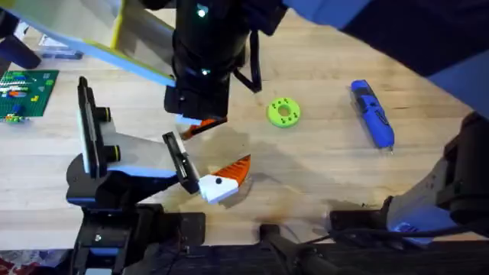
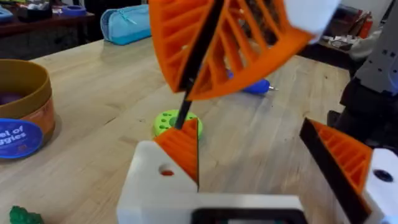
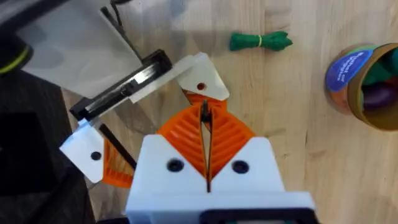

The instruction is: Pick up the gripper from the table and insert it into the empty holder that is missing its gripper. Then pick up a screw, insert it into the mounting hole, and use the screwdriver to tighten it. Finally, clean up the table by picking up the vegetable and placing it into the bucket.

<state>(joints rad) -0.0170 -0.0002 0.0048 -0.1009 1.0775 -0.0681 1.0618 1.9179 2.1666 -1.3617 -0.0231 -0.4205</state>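
Pale wooden worktop (image 3: 298,155) with right fingers (image 3: 180,134) pinched narrow on a thin black rod (image 2: 186,99), poised over the orange ribbed wedge gripper with white block base (image 3: 200,81), set against the flat black bracket plate of the white holder (image 3: 124,84); left fingers (image 2: 183,146) spread wide.

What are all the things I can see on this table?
Lime-green round disc with holes: 1, green, mid-table.
Blue plastic screwdriver: 1, blue, right of the disc.
Small dark-green toy vegetable: 1, green, near the bucket.
Round orange-yellow bucket with blue label: 1, upright.
Green studded building board: 1, far left.
Teal zipped pouch: 1, far table edge.
Flat black holder plate: 1, on the white arm body.
Orange ribbed gripper with white block base: 1, at the holder's end.
Thin black rod: 1, between the right jaws.
Left gripper: jaws apart.
Right gripper: jaws shut.
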